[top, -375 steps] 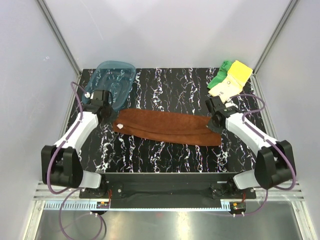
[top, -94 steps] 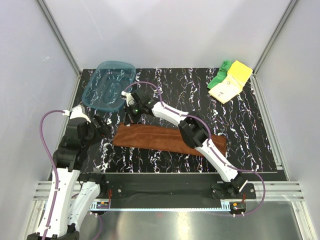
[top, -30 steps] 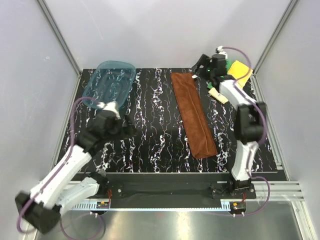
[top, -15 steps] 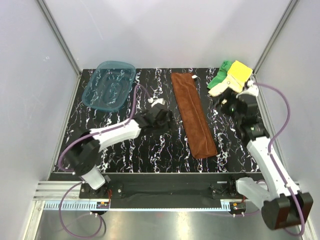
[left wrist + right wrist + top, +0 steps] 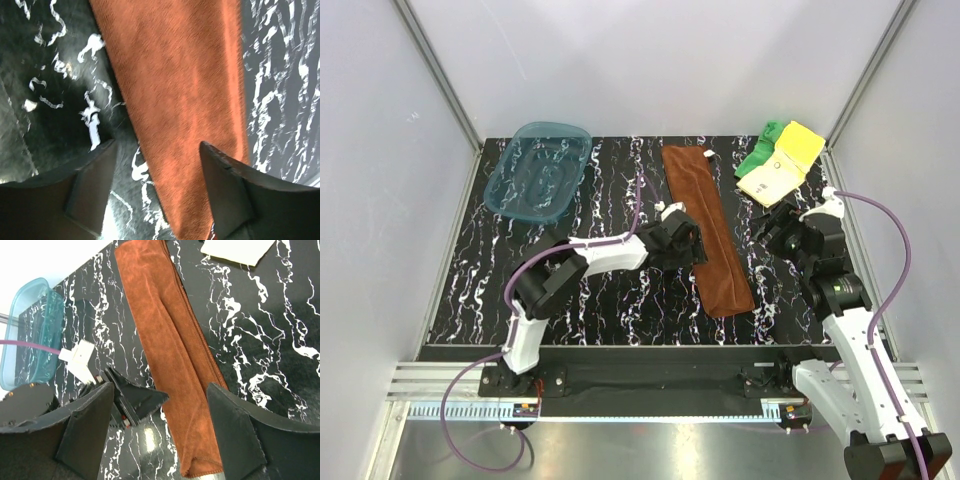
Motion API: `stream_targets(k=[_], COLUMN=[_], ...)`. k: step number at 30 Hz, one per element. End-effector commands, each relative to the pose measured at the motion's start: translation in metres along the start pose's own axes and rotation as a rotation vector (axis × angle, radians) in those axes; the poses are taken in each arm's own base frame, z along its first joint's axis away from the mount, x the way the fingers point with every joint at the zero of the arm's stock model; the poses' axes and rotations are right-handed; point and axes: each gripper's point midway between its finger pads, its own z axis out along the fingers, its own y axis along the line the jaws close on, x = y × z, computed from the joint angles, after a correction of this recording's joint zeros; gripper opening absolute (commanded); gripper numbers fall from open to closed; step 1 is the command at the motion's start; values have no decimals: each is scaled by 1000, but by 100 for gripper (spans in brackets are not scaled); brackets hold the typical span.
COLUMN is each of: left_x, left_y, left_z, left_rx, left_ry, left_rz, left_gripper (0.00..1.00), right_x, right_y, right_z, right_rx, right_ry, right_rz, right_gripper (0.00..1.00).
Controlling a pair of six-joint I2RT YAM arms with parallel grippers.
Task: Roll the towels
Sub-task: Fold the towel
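The rust-brown towel point(image 5: 708, 226) lies flat as a long folded strip, running from the back of the table toward the front right. My left gripper point(image 5: 691, 246) is at the strip's left edge, jaws open; in its wrist view the gripper point(image 5: 157, 145) straddles that edge of the brown towel point(image 5: 185, 90) with nothing held. My right gripper point(image 5: 773, 228) hovers open to the right of the strip; the right wrist view looks down on the brown towel point(image 5: 170, 350) and the left gripper point(image 5: 136, 398). The pale yellow towel point(image 5: 782, 165) and the green towel point(image 5: 758, 152) lie together at the back right corner.
A translucent teal tray point(image 5: 538, 170) stands at the back left, also in the right wrist view as the tray point(image 5: 27, 335). Black marbled tabletop point(image 5: 610, 190) spreads between tray and strip. White enclosure walls close the back and sides.
The left gripper has moved right, up to the brown towel's left edge, its jaws narrowing a little. The right gripper has risen. The towel has not moved in the last second.
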Motion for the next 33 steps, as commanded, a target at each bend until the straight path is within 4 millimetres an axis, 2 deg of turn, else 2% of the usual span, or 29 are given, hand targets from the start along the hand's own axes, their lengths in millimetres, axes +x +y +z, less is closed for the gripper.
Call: stream_targets(k=[1, 2, 3, 6, 12, 13, 15, 16, 17, 20, 22, 23, 24, 26, 27, 28, 29, 30, 31, 32, 33], left_x=[-4, -2, -1, 2, 6, 10, 10, 10, 10, 11, 5, 11, 8, 14, 12, 12, 19, 17, 19, 21, 25], left_y=[-8, -8, -8, -9, -2, -3, 0, 3, 6, 28, 41, 55, 63, 78, 88, 92, 103, 103, 105, 108, 112], left_z=[8, 12, 14, 22, 29, 29, 28, 24, 21, 5, -5, -16, -20, -34, -37, -42, -45, -49, -51, -52, -55], left_rx=[14, 14, 17, 13, -5, 6, 3, 0, -4, -40, -49, -69, -77, -94, -126, -137, -163, -162, -165, -169, -172], left_ry=[-15, -6, 0, 25, 40, 63, 68, 69, 68, 63, 46, 49, 41, 45, 20, 14, 21, 10, 13, 16, 19], left_rz=[-17, -14, -10, 16, 47, 50, 53, 51, 50, 23, -2, -15, -30, -40, -40, -39, -39, -38, -36, -35, -35], left_gripper=[65, 55, 52, 48, 46, 31, 17, 6, 1, 0, 0, 0, 0, 0, 0, 1, 6, 24, 45, 58, 79], right_x=[-6, -6, -5, 1, 9, 10, 14, 15, 15, 23, 34, 39, 51, 66, 81, 87, 95, 109, 115, 120, 128], right_y=[4, 3, 2, -1, -5, -7, -8, -9, -8, -8, -8, -9, -9, -9, -11, -10, -10, -11, -12, -13, -17], right_z=[-7, -7, -6, -4, -3, -3, -3, -3, -4, -5, -5, -4, -2, 0, 1, 2, 3, 3, 2, 1, 0], right_rx=[-13, -9, -6, -2, 5, 8, 8, 12, 7, 1, -18, -21, -38, -55, -66, -78, -83, -99, -102, -104, -97], right_ry=[-13, -12, -9, 10, 27, 29, 40, 45, 46, 77, 112, 131, 164, 214, 264, 282, 308, 349, 370, 380, 400], right_rz=[-21, -22, -24, -25, -27, -28, -27, -24, -21, -19, -12, 0, 11, 48, 66, 82, 111, 126, 136, 145, 148], right_gripper=[82, 82, 82, 82, 82, 82, 81, 81, 81, 80, 79, 79, 78, 77, 76, 75, 75, 75, 76, 76, 76])
